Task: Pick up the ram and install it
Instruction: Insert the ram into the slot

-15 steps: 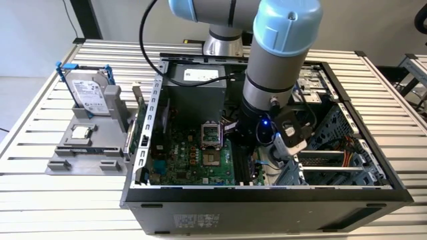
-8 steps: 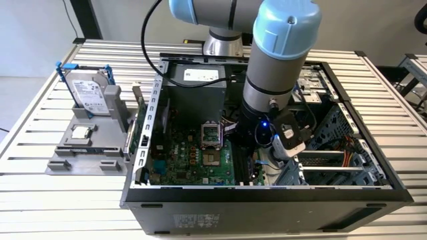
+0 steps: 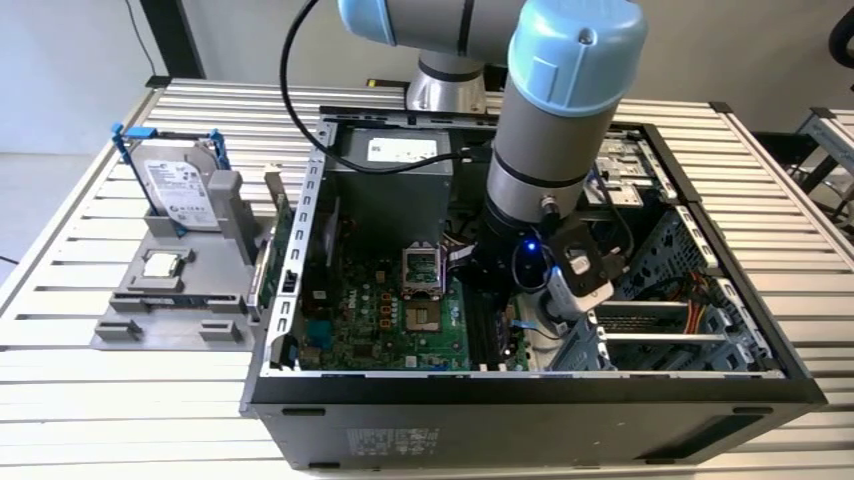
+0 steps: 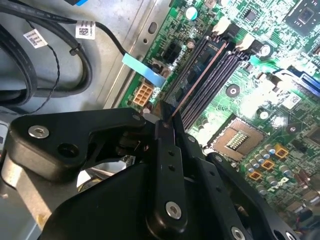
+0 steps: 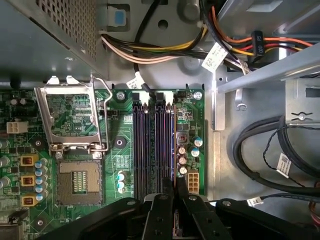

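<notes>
At the centre of the second wrist view, the black gripper [image 4: 167,120] pinches the thin, dark circuit-board ram [image 4: 197,75] edge-on over the motherboard's black memory slots [image 4: 215,75]; light, stiff and probably fragile, it is best held by its bare edges.

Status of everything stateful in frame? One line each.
gripper: shut on the ram, down inside the case
ram: on edge, lined up along the memory slots; cannot tell if seated
CPU socket: empty
load plate: swung open
computer case: side open
hard drive: upright in the gray holder, outside the case
processor chip: lying flat on the holder
</notes>
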